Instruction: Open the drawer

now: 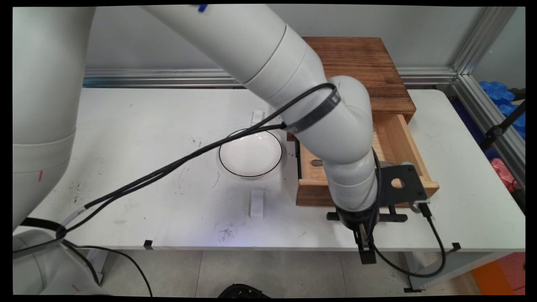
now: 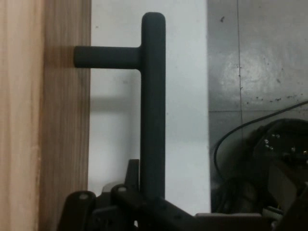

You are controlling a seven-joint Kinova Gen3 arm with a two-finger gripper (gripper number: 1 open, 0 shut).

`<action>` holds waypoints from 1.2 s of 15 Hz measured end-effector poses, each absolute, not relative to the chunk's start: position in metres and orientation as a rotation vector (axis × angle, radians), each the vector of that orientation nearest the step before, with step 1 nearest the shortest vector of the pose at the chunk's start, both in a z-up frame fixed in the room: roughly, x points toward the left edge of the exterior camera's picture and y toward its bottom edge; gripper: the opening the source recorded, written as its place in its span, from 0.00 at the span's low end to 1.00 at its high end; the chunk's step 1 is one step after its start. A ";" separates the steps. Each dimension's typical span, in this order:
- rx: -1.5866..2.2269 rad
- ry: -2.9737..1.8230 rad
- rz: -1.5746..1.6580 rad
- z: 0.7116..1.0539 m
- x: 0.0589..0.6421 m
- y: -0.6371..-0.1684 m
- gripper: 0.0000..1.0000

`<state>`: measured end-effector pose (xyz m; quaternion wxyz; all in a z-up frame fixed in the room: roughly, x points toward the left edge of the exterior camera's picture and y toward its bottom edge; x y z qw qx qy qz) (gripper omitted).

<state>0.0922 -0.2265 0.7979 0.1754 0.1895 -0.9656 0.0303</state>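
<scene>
While the wooden drawer (image 1: pixel 394 142) stands pulled out of its cabinet (image 1: pixel 361 63) at the table's (image 1: pixel 147 126) near edge, the end effector (image 1: pixel 366 247) sits right at the black drawer handle (image 1: pixel 394 217). In the hand view the bar (image 2: pixel 153 96) runs down into the linkage. The end effector is spread, not pinching the bar. A white plate (image 1: pixel 251 153) lies just left of the drawer.

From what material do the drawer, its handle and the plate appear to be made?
The drawer looks like light unfinished wood: pale boards with visible grain. Its handle seems to be matte black metal or plastic, a smooth round bar without shine; which of the two I cannot tell. The plate looks like glazed white ceramic with a thin black rim, though it could be plastic.
</scene>
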 end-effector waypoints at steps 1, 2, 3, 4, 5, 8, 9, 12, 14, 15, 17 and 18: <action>0.539 -2.734 0.086 0.798 0.092 -0.224 1.00; 0.543 -2.732 0.085 0.799 0.091 -0.221 1.00; 0.545 -2.731 0.085 0.799 0.090 -0.219 1.00; 0.548 -2.729 0.084 0.799 0.090 -0.215 1.00; 0.551 -2.727 0.083 0.800 0.089 -0.211 1.00; 0.555 -2.724 0.079 0.800 0.087 -0.201 1.00; 0.557 -2.723 0.078 0.800 0.086 -0.198 1.00; 0.557 -2.720 0.078 0.800 0.085 -0.190 1.00; 0.554 -2.718 0.078 0.801 0.083 -0.186 1.00; 0.553 -2.717 0.079 0.801 0.083 -0.184 1.00; 0.551 -2.715 0.081 0.801 0.083 -0.182 1.00; 0.549 -2.714 0.083 0.802 0.082 -0.180 1.00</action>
